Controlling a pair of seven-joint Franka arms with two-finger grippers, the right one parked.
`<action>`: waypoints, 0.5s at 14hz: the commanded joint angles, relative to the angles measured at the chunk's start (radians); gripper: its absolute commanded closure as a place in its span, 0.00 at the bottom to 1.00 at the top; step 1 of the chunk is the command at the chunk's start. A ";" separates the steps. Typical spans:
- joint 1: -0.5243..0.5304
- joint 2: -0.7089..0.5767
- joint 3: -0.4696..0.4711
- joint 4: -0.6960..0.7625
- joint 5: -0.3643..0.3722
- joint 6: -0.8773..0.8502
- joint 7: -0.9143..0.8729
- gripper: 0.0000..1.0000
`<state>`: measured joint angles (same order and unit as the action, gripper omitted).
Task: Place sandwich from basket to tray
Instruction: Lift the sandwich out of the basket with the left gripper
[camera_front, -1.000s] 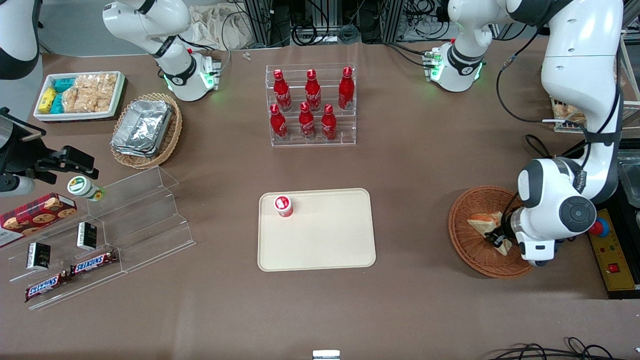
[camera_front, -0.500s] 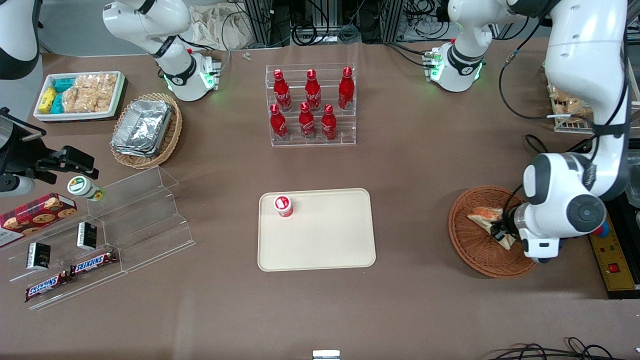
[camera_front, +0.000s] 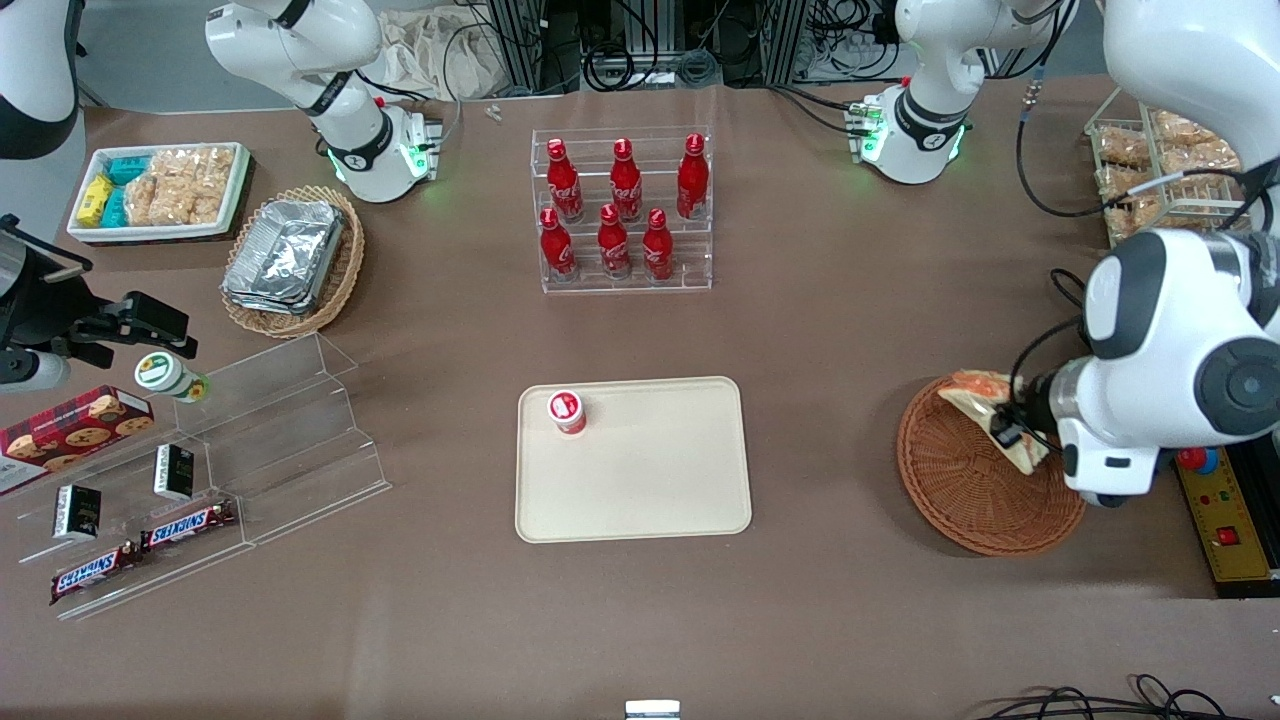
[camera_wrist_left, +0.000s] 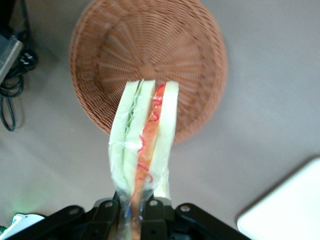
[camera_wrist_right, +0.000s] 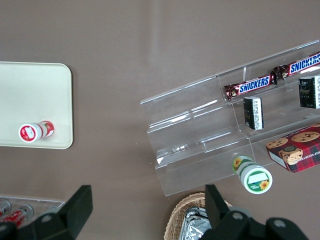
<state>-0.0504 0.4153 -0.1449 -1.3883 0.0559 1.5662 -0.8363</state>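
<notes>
Front view shows two bars marked SNICKERS (camera_front: 140, 550) lying on the lowest step of a clear acrylic stand (camera_front: 290, 440) toward the parked arm's end of the table, beside a red cookie box (camera_front: 70, 432) whose writing is too small to read; the red bottles (camera_front: 620, 205) in the clear rack carry white script I cannot read. The sandwich (camera_wrist_left: 145, 135), a plastic-wrapped wedge of white bread with green and orange-red filling along its edge, hangs above the reddish-brown basket (camera_front: 960, 490), pinched near its middle by the gripper (camera_wrist_left: 136, 212). The cream tray (camera_front: 660, 480) holds only a small red-capped cup (camera_front: 566, 411).
</notes>
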 joint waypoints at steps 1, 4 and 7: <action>-0.005 -0.018 -0.070 0.009 0.013 -0.025 0.000 1.00; -0.006 -0.018 -0.116 0.008 0.013 -0.031 0.123 1.00; -0.075 0.026 -0.147 0.021 0.016 -0.032 0.128 1.00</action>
<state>-0.0713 0.4119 -0.2818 -1.3874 0.0560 1.5521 -0.7248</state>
